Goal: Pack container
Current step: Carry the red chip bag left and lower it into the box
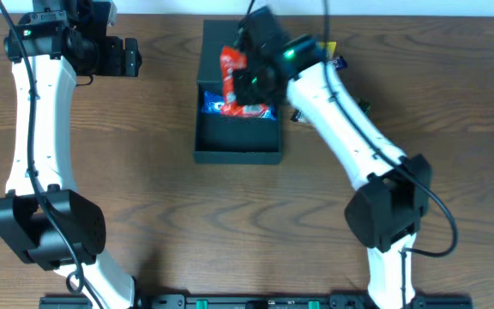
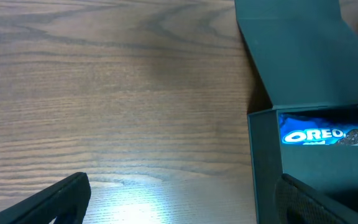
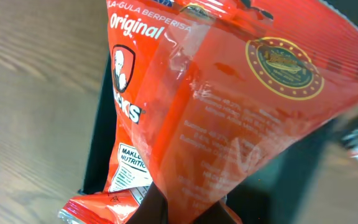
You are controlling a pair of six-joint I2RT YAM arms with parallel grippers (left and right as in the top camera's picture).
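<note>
1. The container (image 1: 237, 156) sits top-centre on the wooden table (image 1: 144, 180), between the two arms. Its lid flap (image 1: 214, 47) is open and lies flat on the far side.
2. The right gripper (image 3: 185, 210) is clamped on a red snack packet (image 3: 229, 93). The dark fingers pinch the packet's near edge at the bottom of the right wrist view.
3. In the overhead view the red packet hangs over the container's back edge and open well. I can't tell whether its lower end touches anything inside.
4. A blue Oreo packet (image 1: 221, 108) lies inside the container against the back wall. The logo is readable from the left wrist view.
5. The right wrist view is about half red packet. A strip of the container's dark inner wall shows to its left, with bare table beyond that.
6. The left gripper (image 2: 184, 182) has its jaws spread wide and holds nothing. It sits over bare table, left of the container and clear of it.
7. A yellow item (image 1: 329, 46) is on the table just right of the container. It is mostly hidden by the right arm, so there's no ID on it.
</note>
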